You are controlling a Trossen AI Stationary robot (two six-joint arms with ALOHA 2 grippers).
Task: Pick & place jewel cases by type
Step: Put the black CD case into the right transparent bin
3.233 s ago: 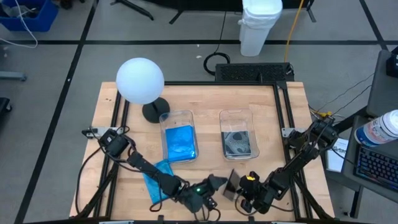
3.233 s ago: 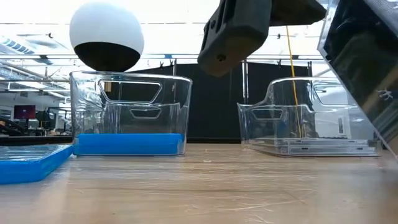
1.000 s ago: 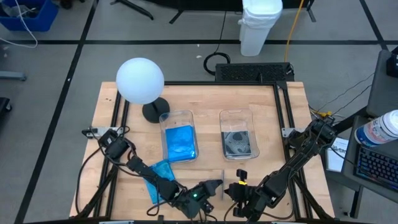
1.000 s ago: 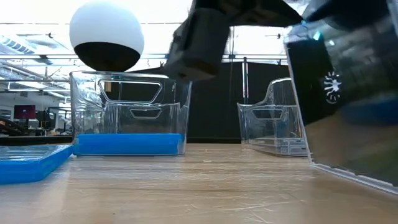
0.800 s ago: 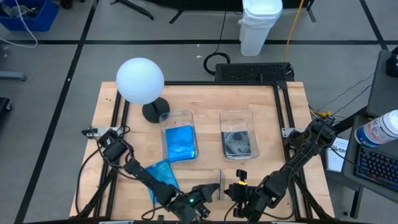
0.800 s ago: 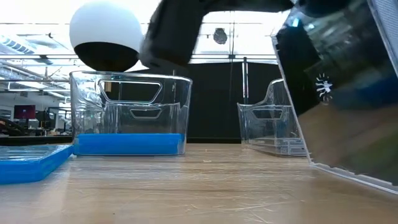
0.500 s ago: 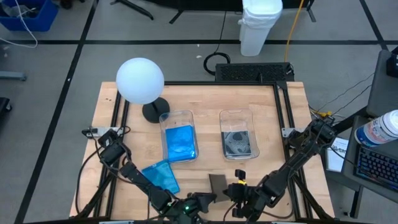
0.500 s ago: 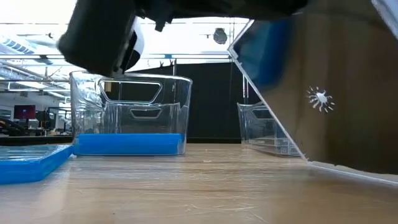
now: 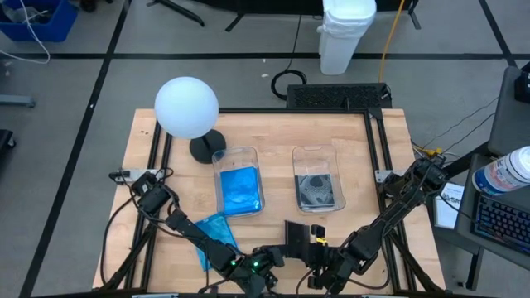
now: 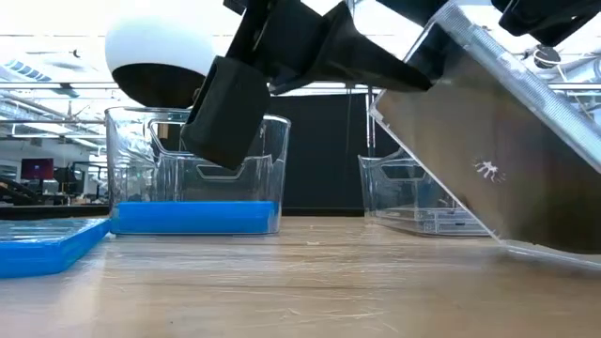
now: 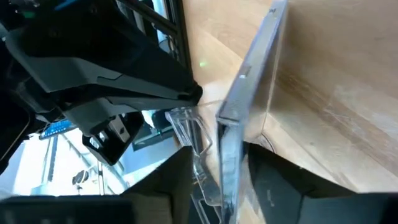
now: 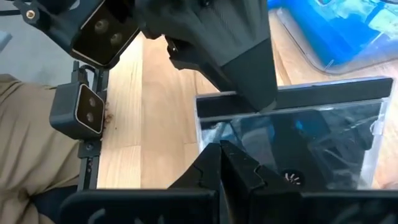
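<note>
1. Two clear bins stand side by side in the middle of the desk [image 9: 373,165]. The left bin [image 9: 219,178] holds a layer of bright blue jewel cases [image 9: 240,190]. The right bin [image 9: 296,178] holds dark jewel cases [image 9: 317,190] lying flat on its floor.
2. One loose blue jewel case [image 9: 214,234] lies flat on the desk in front of the left bin, near the left arm and outside both bins.
3. The dark jewel case [image 9: 295,233] is held above the desk's near edge, in front of the gap between the bins and in neither one. It is a thin square case with a smoky, see-through face and a clear rim.
4. The left gripper [image 9: 273,255] and the right gripper [image 9: 317,248] meet at this case. The right fingers [image 12: 211,171] are pinched almost together on one edge of it. The left fingers [image 11: 273,186] stand on either side of the opposite edge, and the case fills the narrow gap between them.
5. The low view alone shows that the dark jewel case [image 10: 498,178] is tilted steeply, with its lower edge close to the wood on the right. It also shows the blue layer [image 10: 195,218] to be a shallow stack.
6. The left wrist view shows the dark jewel case [image 11: 249,106] edge-on, so its thinness is plain.
7. The right wrist view shows the face of the dark jewel case [image 12: 298,143], with a small hub mark near its lower edge.
8. A white globe lamp [image 9: 186,108] stands behind the left bin
</note>
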